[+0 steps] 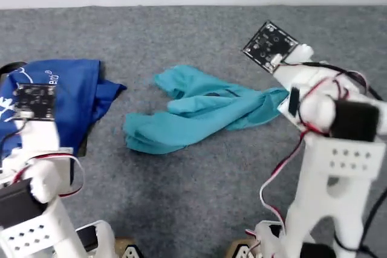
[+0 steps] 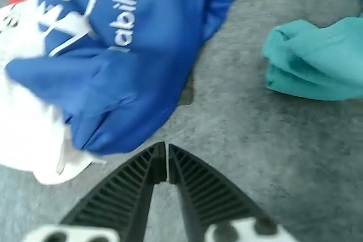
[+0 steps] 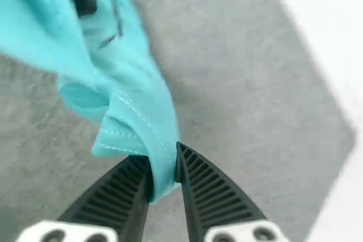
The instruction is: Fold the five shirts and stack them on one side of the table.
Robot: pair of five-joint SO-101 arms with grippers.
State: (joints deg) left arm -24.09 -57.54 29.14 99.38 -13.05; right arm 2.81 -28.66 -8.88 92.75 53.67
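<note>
From above, we see a teal shirt (image 1: 199, 113) lying crumpled in the middle of the grey mat (image 1: 199, 191). A blue shirt (image 1: 72, 98) is bunched at the left side. The left arm (image 1: 36, 167) stands near left, over the blue shirt's near edge. The right arm (image 1: 326, 125) stands near right, at the teal shirt's right end. We cannot tell either arm's grip from this view.

The left wrist view settles one of them. The left gripper (image 2: 167, 154) hangs over bare mat with its jaws pressed together and nothing between them. Just beyond it the blue shirt lies on top of a white garment (image 2: 28, 123), hidden from above. The teal shirt is off to the right, apart from both.

In the right wrist view, the right gripper (image 3: 164, 165) is clamped on a stitched edge of the teal shirt. The cloth runs away from the jaws across the mat.
</note>
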